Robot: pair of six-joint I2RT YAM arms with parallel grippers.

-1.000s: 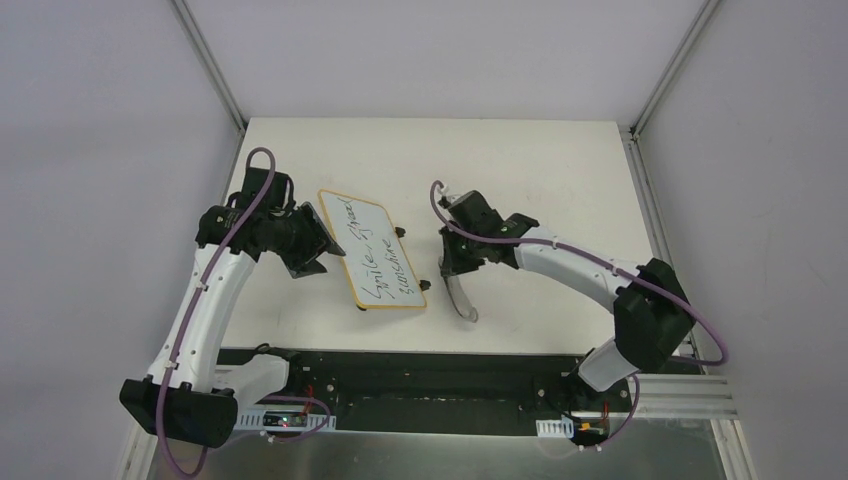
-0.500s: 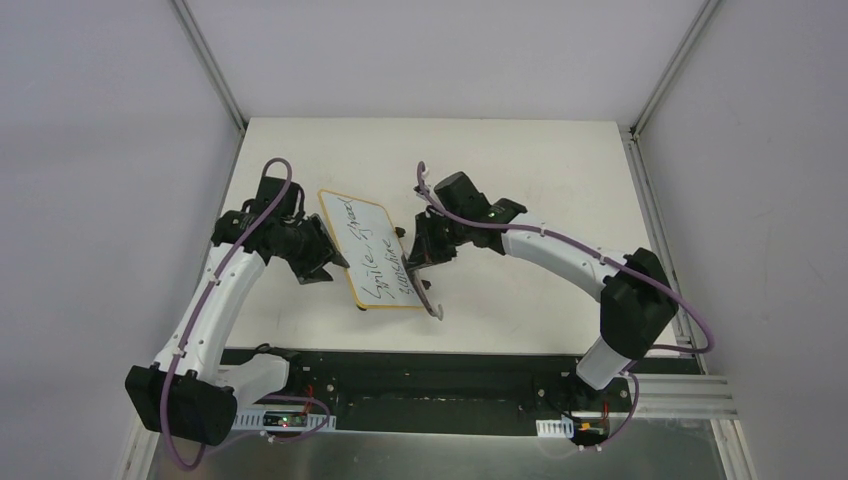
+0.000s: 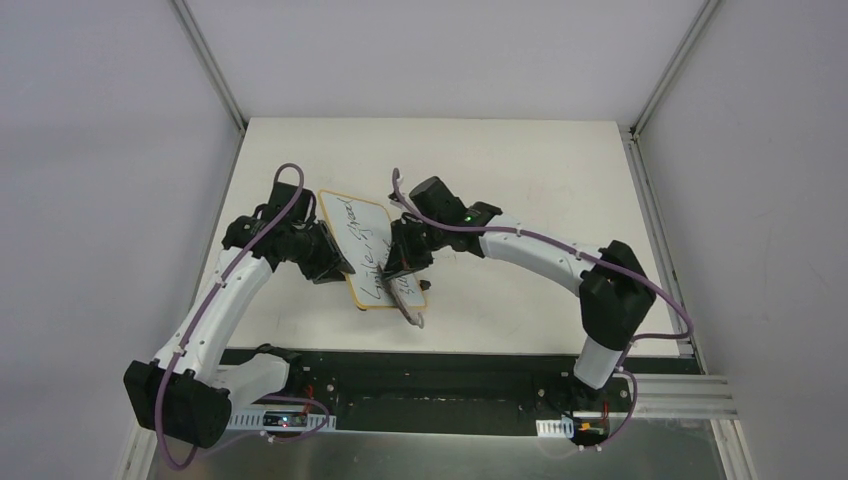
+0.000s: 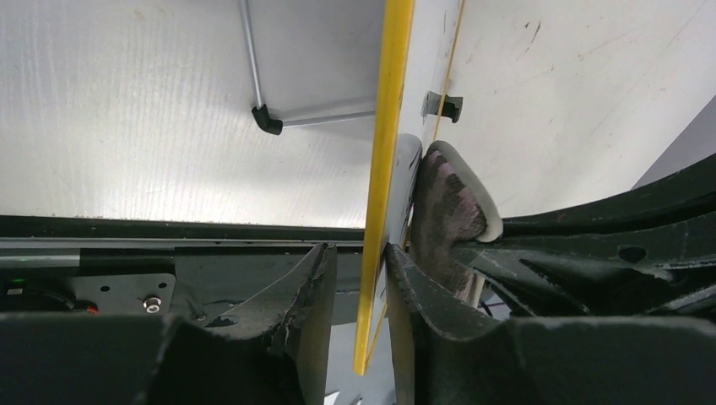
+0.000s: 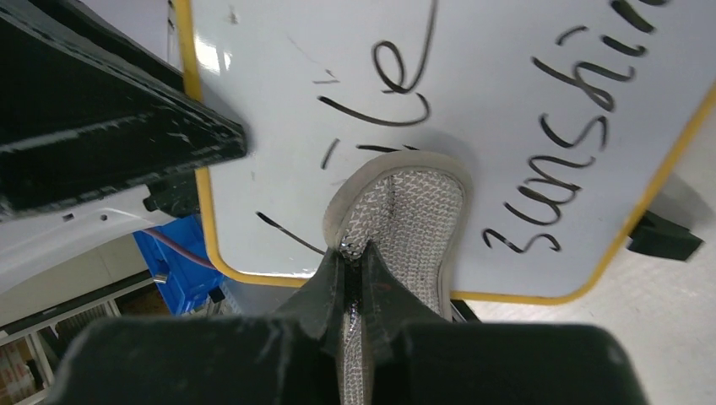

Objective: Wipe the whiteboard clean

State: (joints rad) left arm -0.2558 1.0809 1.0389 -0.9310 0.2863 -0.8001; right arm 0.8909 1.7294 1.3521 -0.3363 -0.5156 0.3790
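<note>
right gripper (image 5: 355, 272), pinching the grey pad (image 5: 405, 211), had swung onto the whiteboard (image 5: 507, 76) writing | left gripper (image 4: 361, 261) had moved in, jaws spread astride its rim, gap visible | whiteboard lay on the table (image 3: 520, 170), left of centre, text intact | we judged wiping about to start

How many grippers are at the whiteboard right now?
2. The left gripper straddles the left edge of the whiteboard, a gap showing beside one finger. The right gripper, shut on the grey pad, presses it onto the writing at the board's near end.
</note>
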